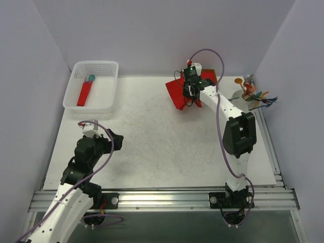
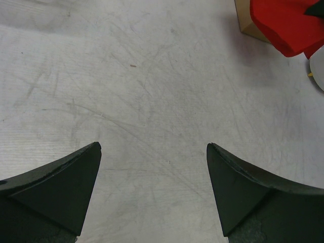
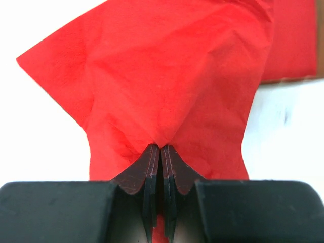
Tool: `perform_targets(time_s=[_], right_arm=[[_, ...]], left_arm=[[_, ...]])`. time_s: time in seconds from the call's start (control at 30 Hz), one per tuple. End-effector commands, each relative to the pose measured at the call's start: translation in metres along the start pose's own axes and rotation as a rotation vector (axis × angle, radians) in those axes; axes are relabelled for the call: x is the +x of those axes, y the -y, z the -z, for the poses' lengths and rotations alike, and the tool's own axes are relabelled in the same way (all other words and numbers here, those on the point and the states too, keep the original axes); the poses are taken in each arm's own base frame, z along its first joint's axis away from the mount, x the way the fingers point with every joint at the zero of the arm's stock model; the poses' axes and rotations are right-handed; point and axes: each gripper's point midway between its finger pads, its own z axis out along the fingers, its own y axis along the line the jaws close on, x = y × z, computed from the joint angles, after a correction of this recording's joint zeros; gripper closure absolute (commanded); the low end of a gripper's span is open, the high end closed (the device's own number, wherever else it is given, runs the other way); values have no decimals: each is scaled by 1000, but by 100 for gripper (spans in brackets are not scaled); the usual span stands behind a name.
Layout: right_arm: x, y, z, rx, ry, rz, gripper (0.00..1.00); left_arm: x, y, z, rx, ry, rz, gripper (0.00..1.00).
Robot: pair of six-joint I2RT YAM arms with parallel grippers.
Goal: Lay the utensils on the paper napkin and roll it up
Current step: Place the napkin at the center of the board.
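**White tabletop, one red napkin pinched at the far edge**

From above, grey walls stand round the white tabletop [image 1: 162, 147]. Near the far edge, right of the middle, the right claw [image 1: 191, 92] is down on a red napkin [image 1: 175, 95]. The napkin looks crumpled and pulled up on one side. A basket [image 1: 109, 66] sits in the far left corner with a red roll [image 1: 84, 93] inside it. A cup [image 1: 240, 98] full of bright cutlery stands in the far right corner. The left claw [image 1: 117, 137] hangs over the near left part of the tabletop, well apart from the napkin. I cannot pick out the grey utensils.

From the left wrist, the left claw [image 2: 153, 147] is wide open. Only bare, scratched tabletop shows between its fingers. Far off, some red paper and the brown card edge of a stack [image 2: 246, 24] peek in.

From the right wrist, the right claw [image 3: 161, 152] is shut tight on the napkin [image 3: 167, 76]. It pinches a small fold, and the paper fans out above the pinch. The flat red stack [image 3: 296, 45] lies behind it.

This looks like the very first step: getting one napkin off the stack. I think the next move is to lift it slowly so only one sheet comes away and it does not rip. Then it needs carrying to the open middle of the tabletop and laying flat. The utensils and the rolling are not yet begun.
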Motion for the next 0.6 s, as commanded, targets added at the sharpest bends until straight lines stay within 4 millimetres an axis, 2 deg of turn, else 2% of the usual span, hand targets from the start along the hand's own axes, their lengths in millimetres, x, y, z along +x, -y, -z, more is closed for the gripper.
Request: perform_targets(time_s=[0.0, 0.03, 0.07, 0.1, 0.13, 0.17, 0.2, 0.23, 0.27, 0.3, 0.33, 0.43, 0.47, 0.57], right_arm=[[-1, -12, 41, -52, 49, 6, 97], [24, -19, 43, -56, 11, 39, 97], [35, -19, 47, -56, -4, 46, 97], [35, -21, 59, -71, 11, 37, 97], [60, -21, 61, -72, -27, 57, 97], [67, -21, 65, -79, -33, 56, 97], [66, -23, 78, -101, -16, 33, 97], [91, -22, 80, -110, -59, 51, 96], [91, -25, 93, -133, -43, 48, 96], [99, -25, 97, -135, -52, 39, 96], [118, -30, 103, -144, -78, 65, 96], [132, -36, 125, -171, -71, 57, 95], [148, -39, 130, -186, -87, 76, 95], [163, -43, 149, -220, -91, 76, 93]], left_arm=[[-14, 9, 1, 28, 51, -14, 6], [-14, 9, 1, 31, 49, -14, 6], [-14, 9, 1, 28, 47, -14, 6], [-14, 9, 1, 29, 49, -15, 6], [-14, 9, 1, 31, 49, -14, 6], [-14, 9, 1, 31, 49, -14, 6], [-14, 9, 1, 28, 47, -15, 6], [-14, 9, 1, 30, 48, -15, 6], [-13, 9, 1, 29, 47, -15, 6], [-13, 9, 1, 29, 47, -15, 6], [-14, 9, 1, 30, 48, -15, 6], [-14, 10, 1, 34, 48, -15, 6], [-13, 10, 1, 33, 45, -16, 6], [-13, 11, 0, 37, 44, -16, 5]])
